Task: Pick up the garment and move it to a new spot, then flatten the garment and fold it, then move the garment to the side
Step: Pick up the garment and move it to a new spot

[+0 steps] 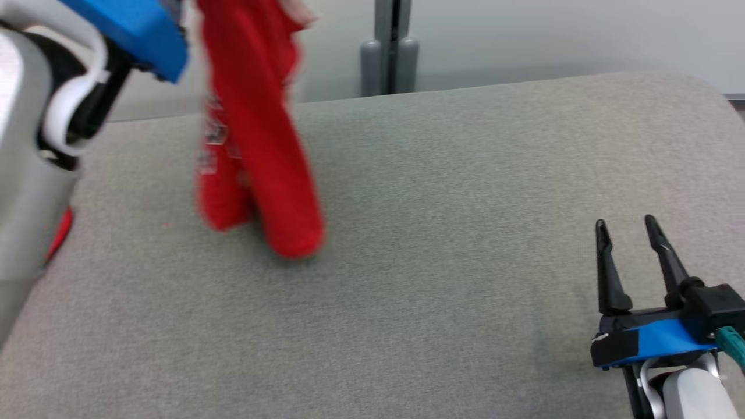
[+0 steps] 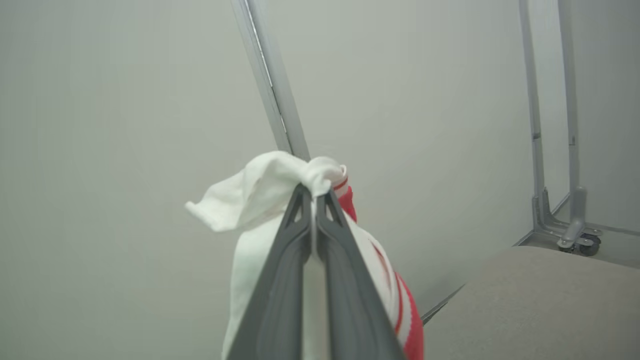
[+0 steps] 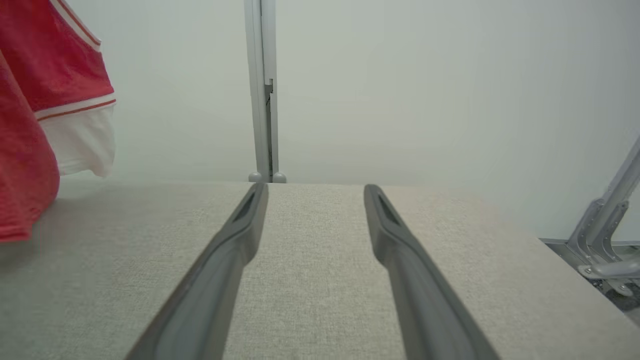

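The garment [image 1: 256, 134] is red with white trim and hangs in the air at the upper left of the head view, its lower end close above the grey padded surface [image 1: 442, 244]. My left gripper [image 2: 315, 192] is shut on a white edge of the garment [image 2: 260, 192]. The left arm [image 1: 70, 99] rises high at the left, its fingertips above the head view's top edge. My right gripper [image 1: 627, 226] is open and empty, low over the surface at the lower right. In the right wrist view, the garment [image 3: 35, 115] hangs at the far left, apart from my right gripper [image 3: 312, 189].
A pale wall runs behind the surface, with a grey upright post [image 1: 390, 52] at the back middle. A metal frame with a caster [image 2: 575, 240] stands beyond the surface's right end. The surface's rounded far-right corner [image 1: 692, 87] lies near the wall.
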`<state>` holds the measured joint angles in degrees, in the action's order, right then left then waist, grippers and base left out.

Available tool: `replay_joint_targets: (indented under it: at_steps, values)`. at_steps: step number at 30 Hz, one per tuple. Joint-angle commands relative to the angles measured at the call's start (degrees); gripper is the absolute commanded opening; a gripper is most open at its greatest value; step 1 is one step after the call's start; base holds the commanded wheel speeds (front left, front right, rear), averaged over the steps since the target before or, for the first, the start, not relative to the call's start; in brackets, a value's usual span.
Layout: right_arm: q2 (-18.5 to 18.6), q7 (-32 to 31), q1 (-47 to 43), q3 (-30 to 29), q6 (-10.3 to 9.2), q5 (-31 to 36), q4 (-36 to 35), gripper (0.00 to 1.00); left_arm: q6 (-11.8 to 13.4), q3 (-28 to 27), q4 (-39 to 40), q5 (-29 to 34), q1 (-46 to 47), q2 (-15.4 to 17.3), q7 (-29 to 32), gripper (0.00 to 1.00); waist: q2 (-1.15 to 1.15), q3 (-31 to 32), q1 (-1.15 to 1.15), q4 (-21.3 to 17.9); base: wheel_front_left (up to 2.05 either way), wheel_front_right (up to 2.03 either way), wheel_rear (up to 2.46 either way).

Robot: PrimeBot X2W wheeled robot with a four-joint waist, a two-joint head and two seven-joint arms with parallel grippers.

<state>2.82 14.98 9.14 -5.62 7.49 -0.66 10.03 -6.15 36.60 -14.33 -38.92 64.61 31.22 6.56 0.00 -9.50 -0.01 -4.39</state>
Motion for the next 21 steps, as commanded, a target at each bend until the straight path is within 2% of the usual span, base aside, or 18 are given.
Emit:
replay_joint_targets:
  at_steps: [1,5,10,16,21]
  values:
    - [0.1,0.3,-0.4,-0.9,0.00,-0.3,0.1,1.00,0.5,0.0,2.4,-1.3,0.1,-1.2,0.2,0.00,0.00,1.0,0.01,-1.5,0.00,0.00,0.00]
    - [0.1,0.3,0.2,-3.1,0.00,-0.8,0.1,1.00,2.0,-0.5,7.2,-5.4,-3.6,-4.0,1.2,0.00,0.00,-0.3,0.01,-1.9,0.00,0.00,0.00]
    - [0.1,0.3,1.6,-4.3,0.00,-1.1,-0.3,1.00,4.0,0.6,6.1,-7.6,-11.0,-4.0,0.9,0.00,0.00,-2.8,0.01,-2.4,0.00,0.00,0.00]
    - [0.1,0.3,3.4,-4.3,0.00,-1.5,-0.7,1.00,5.1,-0.1,-6.9,-10.8,-20.9,-4.8,-3.4,0.00,0.00,-6.5,0.01,-2.9,0.00,0.00,0.00]
    - [0.1,0.3,4.9,-4.0,0.00,-1.7,-1.1,1.00,4.9,-0.9,-19.2,-11.2,-23.1,-6.2,-8.2,0.00,0.00,-9.7,0.01,-3.3,0.00,0.00,0.00]
